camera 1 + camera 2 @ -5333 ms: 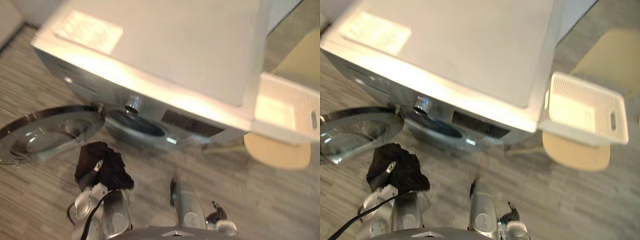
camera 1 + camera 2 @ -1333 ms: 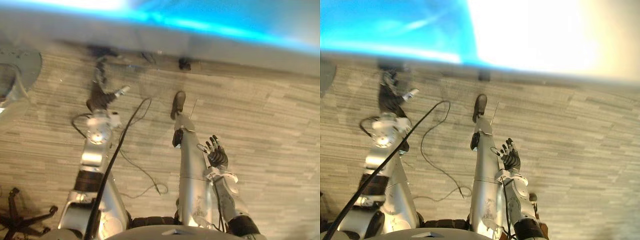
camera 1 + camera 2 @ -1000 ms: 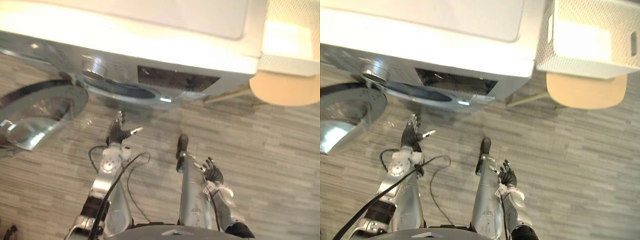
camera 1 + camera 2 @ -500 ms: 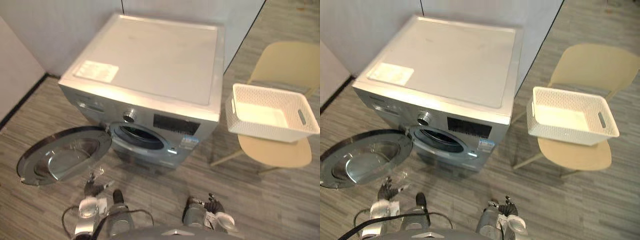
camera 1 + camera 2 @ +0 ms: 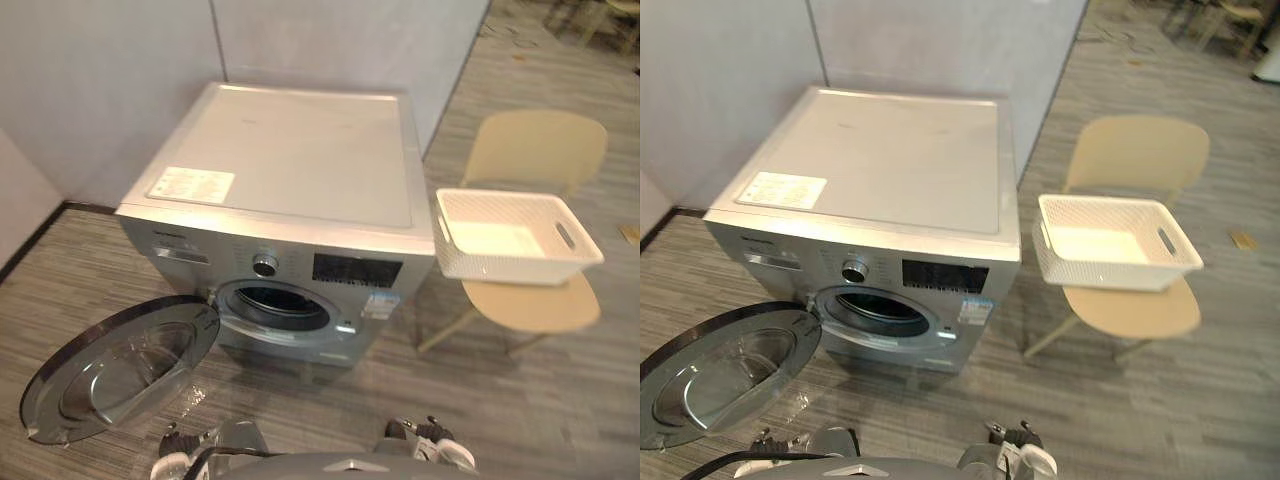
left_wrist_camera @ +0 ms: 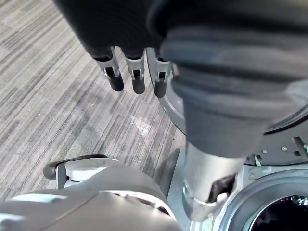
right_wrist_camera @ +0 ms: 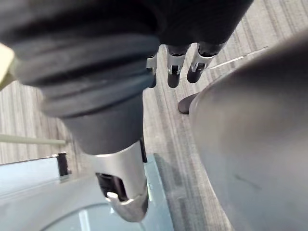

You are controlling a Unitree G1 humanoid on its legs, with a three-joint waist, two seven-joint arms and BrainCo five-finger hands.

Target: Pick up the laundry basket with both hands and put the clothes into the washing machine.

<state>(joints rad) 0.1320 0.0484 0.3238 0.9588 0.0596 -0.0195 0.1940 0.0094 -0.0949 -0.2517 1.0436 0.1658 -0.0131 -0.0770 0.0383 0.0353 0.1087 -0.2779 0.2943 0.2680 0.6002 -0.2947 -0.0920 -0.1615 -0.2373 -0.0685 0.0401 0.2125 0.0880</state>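
Silver-grey, the round door (image 5: 120,370) lies swung wide open at the far left, low over the floor (image 5: 520,400). Right of it stands the washing machine (image 5: 290,170), its drum mouth uncovered. Further right, the white laundry basket (image 5: 500,265) sits on a beige chair (image 5: 535,305) just beside the machine. Lower down, the left hand (image 6: 137,77) and the right hand (image 7: 174,72) each show straight fingers, holding nothing.

dark shape (image 6: 285,223) in drum (image 5: 272,303), possibly clothes | door (image 5: 715,372) cut at left edge
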